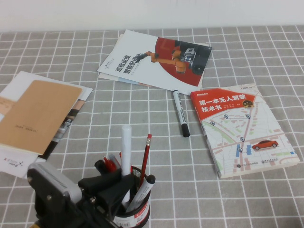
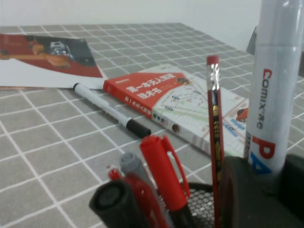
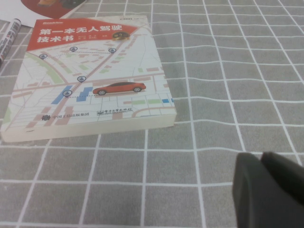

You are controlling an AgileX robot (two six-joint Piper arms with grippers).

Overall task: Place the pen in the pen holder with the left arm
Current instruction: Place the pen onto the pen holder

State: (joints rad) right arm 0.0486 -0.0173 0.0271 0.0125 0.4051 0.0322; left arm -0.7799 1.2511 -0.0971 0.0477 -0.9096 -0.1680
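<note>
The pen (image 1: 126,146), a thick all-white marker, stands upright with its lower end down inside the pen holder (image 1: 138,217), a black mesh cup at the near edge of the table. My left gripper (image 1: 112,188) is shut on the pen's lower barrel, right beside the holder. In the left wrist view the pen (image 2: 274,95) shows coloured lettering and sits between my left gripper's (image 2: 271,192) dark fingers (image 2: 247,197), just over the holder's mesh rim (image 2: 198,192). My right gripper (image 3: 266,190) is shut and empty, low over the tablecloth next to the map book; it is out of the high view.
The holder also contains a red pencil (image 1: 145,159), red pens (image 2: 161,171) and a grey-tipped marker (image 1: 142,190). A black-capped white marker (image 1: 181,114) lies mid-table beside a map book (image 1: 244,130). A robot booklet (image 1: 156,59) lies at the back, a brown notebook (image 1: 38,116) on the left.
</note>
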